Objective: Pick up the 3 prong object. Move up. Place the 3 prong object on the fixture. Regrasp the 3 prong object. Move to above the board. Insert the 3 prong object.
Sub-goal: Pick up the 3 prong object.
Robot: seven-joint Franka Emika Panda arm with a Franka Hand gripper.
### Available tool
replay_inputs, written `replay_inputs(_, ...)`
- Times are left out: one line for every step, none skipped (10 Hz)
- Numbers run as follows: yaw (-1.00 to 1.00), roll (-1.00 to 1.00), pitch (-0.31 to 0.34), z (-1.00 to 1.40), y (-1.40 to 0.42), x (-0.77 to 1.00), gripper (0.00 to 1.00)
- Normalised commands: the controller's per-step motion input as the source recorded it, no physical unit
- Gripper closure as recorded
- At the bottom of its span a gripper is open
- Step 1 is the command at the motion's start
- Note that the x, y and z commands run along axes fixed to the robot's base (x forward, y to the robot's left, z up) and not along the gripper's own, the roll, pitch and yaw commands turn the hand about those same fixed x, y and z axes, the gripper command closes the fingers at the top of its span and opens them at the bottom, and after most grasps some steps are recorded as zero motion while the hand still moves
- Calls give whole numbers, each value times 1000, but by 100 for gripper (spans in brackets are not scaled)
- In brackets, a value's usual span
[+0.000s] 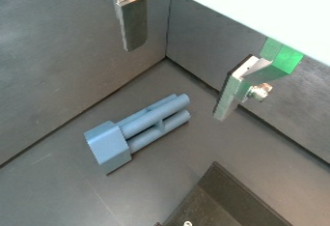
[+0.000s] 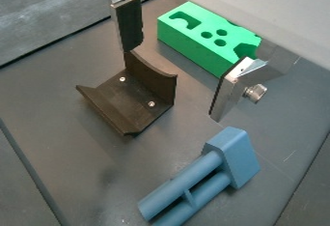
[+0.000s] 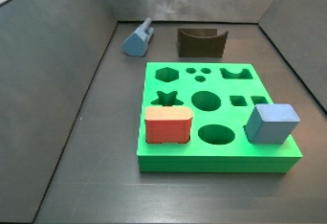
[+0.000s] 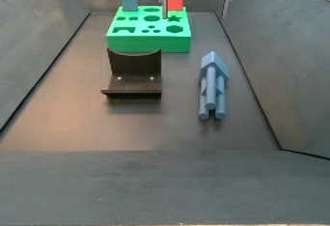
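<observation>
3 prong object (image 1: 139, 130) on floor beneath open claw (image 1: 180, 61)

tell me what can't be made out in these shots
- The gripper: only the fingers show in both wrist views, open and empty above the floor; both side views miss it.
- 3 prong object: small and far in a side view, prongs unclear.
- Board: only a sliver of it shows in a wrist view.

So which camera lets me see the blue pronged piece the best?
A side view shows the 3 prong object whole, lying flat on the floor beside the fixture. Both wrist views show it below the open, empty claw, one cutting off its prong ends. The remaining side view shows it small and far away behind the board.
</observation>
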Motion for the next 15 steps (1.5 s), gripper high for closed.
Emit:
replay_inputs(0,0,0,0,0,-23,0)
replay_inputs(0,0,0,-17,0,-83,0)
replay_inputs(0,0,-7,-54,0,-14,0)
replay_inputs(0,0,-54,-129,0,-140,0)
replay_inputs(0,-46,-57,-200,60,-123,0)
replay_inputs(0,-139,-154,-297,169,-300,0)
replay_inputs(0,-174,-137,-280,209,-211,0)
replay_inputs(0,-149,-154,-317,151,-243,0)
replay_inputs(0,-66,-99,-309,60,-26,0)
replay_inputs(0,0,-60,-323,9,-57,0)
replay_inputs(-9,0,-3,-380,26,0,0)
replay_inputs(-71,0,-31,-389,23,-74,0)
replay_inputs(-86,0,-36,-366,43,-100,0)
replay_inputs(-97,0,-44,-343,37,-229,0)
replay_inputs(-109,0,-49,-360,49,-331,0)
